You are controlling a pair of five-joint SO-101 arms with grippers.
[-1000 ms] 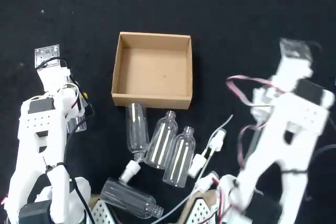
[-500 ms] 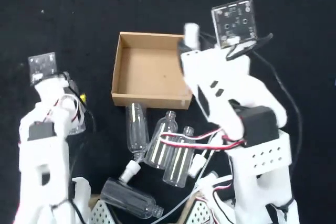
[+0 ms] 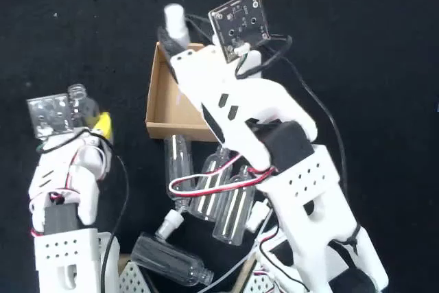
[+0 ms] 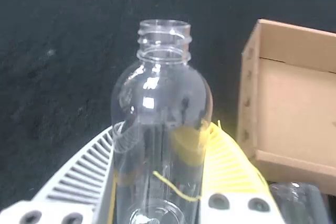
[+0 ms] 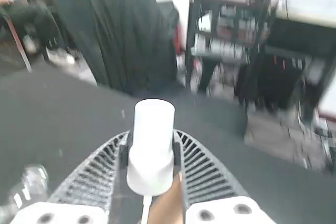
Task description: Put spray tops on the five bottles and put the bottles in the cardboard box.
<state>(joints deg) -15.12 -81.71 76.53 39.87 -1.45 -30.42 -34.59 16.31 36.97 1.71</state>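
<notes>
Black cloth covered the surface. From the right wrist, shelving showed in the room beyond.

The cardboard box sat open near the middle. No bottle lay in the part of it I could see past the arm.

Left gripper: fingers clamped on a clear bottle, one on each side of its body. The neck was bare, with the mouth open and pointing up and away from the arm's base. It looked roughly upright, but I couldn't fix the exact tilt. In the high view it was held off the box's left wall, near but apart.

Right gripper: fingers closed on a white spray top. The cap end was up and the thin dip tube trailed down between them. The high view put the top over the box's far left corner, raised off the surface.

Key relation: the top lay beyond the bottle mouth and toward the box side, near but clearly apart. Both long axes were roughly vertical.

I judged the right arm the one to travel, bringing the tube over the mouth and then down. The left arm only needed to hold steady. The likely snag was the tube catching on the neck rim.

Four more bottles lay on their sides on the near side of the box, with loose tops among them. By my reckoning the task was barely begun.
</notes>
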